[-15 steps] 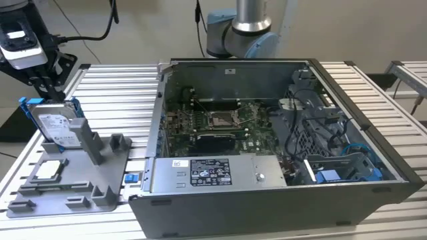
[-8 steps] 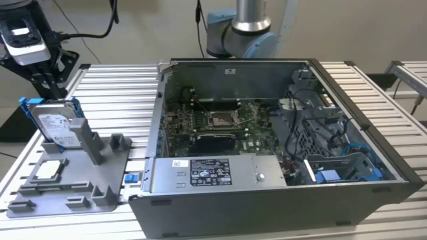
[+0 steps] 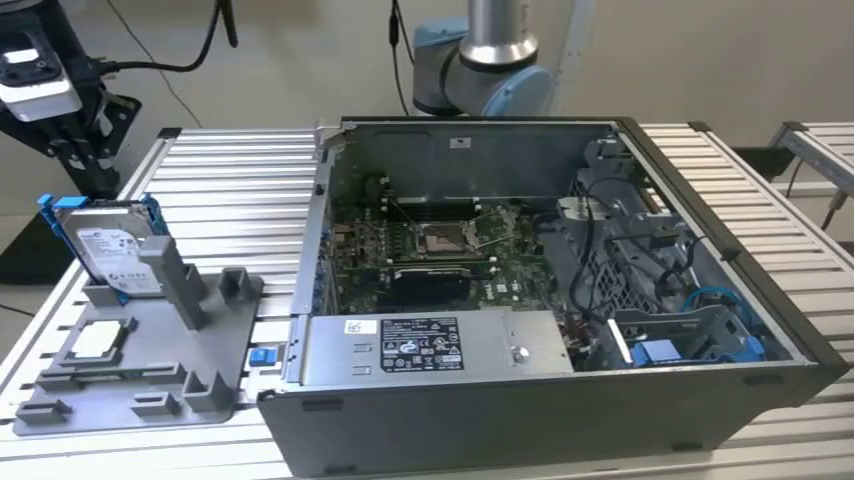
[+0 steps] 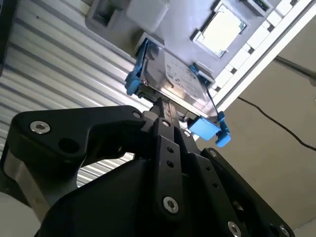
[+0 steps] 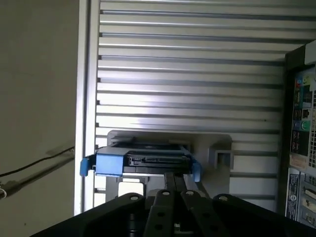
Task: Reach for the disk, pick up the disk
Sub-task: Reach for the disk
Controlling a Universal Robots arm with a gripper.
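Worktop (image 3: 227,190) carried the disk (image 4: 174,79) upright in a holder (image 3: 160,345). Gripper (image 4: 161,106), closed and empty, hung near the disk; grasp not yet made.

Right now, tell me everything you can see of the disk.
The disk is a flat silver metal rectangle with a white printed label, framed by a blue plastic bracket. It stands on edge in the grey holder, at the exterior view's left. The tool is near its upper edge.
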